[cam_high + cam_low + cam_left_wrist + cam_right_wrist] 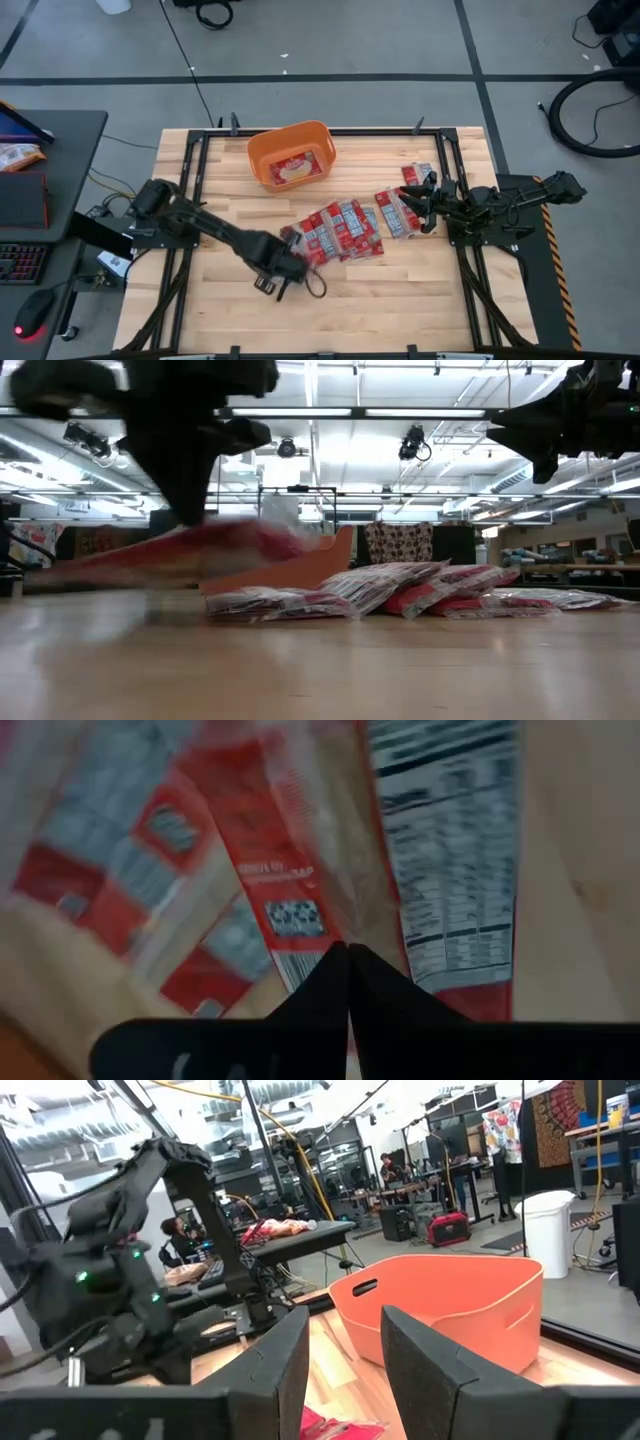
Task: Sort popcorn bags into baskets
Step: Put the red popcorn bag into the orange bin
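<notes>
High view first: we are working from the left, where the left gripper (290,268) is pinching a popcorn bag (305,262) at the near left end of the heap, fingers (330,982) closed together on its edge. Farther off, the basket (262,150) is already holding one packet (295,168). Toward the right, the remaining popcorn bags (350,225) are lying overlapped mid-table. We are judging them light, limp and slippery, best taken by a free edge. At the right, the right gripper (428,200) is hovering empty, fingers narrowly parted.
</notes>
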You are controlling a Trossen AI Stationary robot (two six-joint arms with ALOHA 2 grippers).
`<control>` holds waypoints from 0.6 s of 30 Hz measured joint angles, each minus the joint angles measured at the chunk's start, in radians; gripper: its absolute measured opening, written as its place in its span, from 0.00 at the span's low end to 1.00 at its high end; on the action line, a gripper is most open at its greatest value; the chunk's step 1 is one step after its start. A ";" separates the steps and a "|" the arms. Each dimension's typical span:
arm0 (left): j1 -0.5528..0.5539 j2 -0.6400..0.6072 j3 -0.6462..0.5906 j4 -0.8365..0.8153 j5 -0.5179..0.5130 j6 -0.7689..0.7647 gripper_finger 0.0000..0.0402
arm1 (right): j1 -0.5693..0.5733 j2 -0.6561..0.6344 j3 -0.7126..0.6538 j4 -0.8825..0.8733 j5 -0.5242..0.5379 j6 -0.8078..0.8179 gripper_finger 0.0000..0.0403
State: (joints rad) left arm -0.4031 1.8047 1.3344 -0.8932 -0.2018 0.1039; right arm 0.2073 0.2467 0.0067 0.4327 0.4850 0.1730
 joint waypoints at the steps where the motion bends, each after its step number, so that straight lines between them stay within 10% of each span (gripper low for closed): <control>1: 0.008 -0.009 0.015 -0.010 -0.002 -0.016 0.01 | 0.000 0.000 0.000 -0.001 0.000 0.000 0.33; 18: 0.274 -0.053 0.175 -0.109 -0.212 -0.052 0.00 | 0.000 0.000 0.000 0.000 0.000 0.000 0.33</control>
State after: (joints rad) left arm -0.1293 1.7519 1.5089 -1.0024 -0.4139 0.0521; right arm 0.2073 0.2467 0.0067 0.4327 0.4850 0.1734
